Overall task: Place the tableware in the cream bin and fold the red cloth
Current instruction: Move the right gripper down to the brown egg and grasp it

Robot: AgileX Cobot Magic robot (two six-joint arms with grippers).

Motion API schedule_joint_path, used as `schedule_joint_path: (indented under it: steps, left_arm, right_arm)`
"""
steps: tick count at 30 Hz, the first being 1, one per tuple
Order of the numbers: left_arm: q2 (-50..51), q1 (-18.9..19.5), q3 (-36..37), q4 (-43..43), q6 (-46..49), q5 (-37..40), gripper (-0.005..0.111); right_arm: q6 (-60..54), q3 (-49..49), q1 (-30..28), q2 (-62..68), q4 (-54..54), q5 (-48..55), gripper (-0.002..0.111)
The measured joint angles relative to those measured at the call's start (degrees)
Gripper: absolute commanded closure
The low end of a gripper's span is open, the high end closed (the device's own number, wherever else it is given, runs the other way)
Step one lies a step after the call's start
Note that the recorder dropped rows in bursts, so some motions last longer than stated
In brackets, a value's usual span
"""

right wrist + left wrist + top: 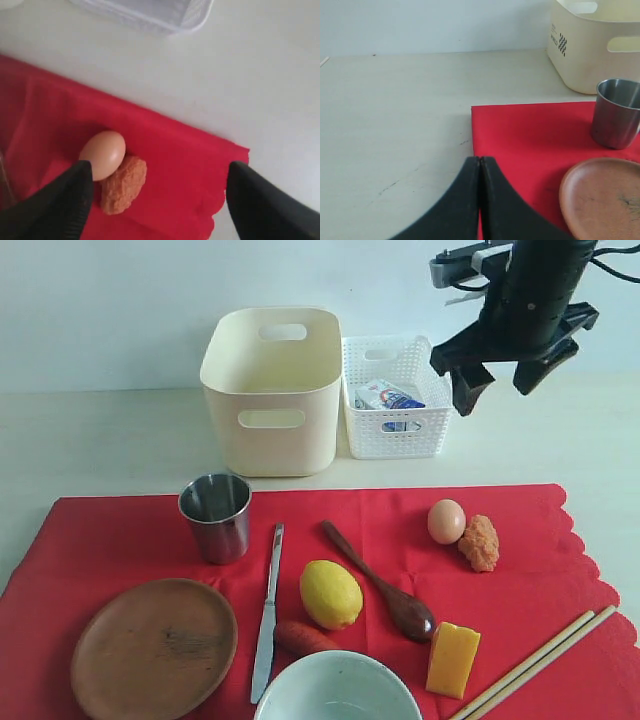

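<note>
The red cloth (pixel 120 540) lies spread flat and unfolded on the surface (pixel 100 440), so by my reading nothing is done yet. The cream bin (pixel 272 445) stands just behind the cloth and shows nothing inside. On the cloth lie the wooden plate (pixel 153 648), pale bowl (pixel 338 692), steel cup (pixel 216 518), knife (pixel 267 615), spoon (pixel 385 587) and chopsticks (pixel 535 663). The right tool (pixel 497 398) hangs wide and empty above the far right. The left tool (pixel 480 162) is pressed closed on nothing at the cloth's edge near the plate.

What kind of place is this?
Probably a robot test table, not a real kitchen: a steel cup and round wooden plate sit on a red cloth, with the right gripper hanging nearby.
</note>
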Motion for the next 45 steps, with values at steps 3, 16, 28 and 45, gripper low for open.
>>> schedule_joint_path:
  steps: [3,16,28,45]
  left_arm:
    - [0.0,0.0,0.0,0.0,0.0,0.0,0.107]
    - [0.0,0.0,0.0,0.0,0.0,0.0,0.107]
    - [0.0,0.0,0.0,0.0,0.0,0.0,0.107]
    - [0.0,0.0,0.0,0.0,0.0,0.0,0.107]
  right_arm:
    - [0.69,9.37,0.0,-5.08,0.97,-5.27,0.038]
    - [-5.74,27.06,0.0,-8.52,16.52,-20.14,0.038]
    - [-5.58,27.42,0.0,-1.6,17.47,-25.67,0.038]
    - [-2.46,27.3,0.0,3.94,18.09,-30.04,0.043]
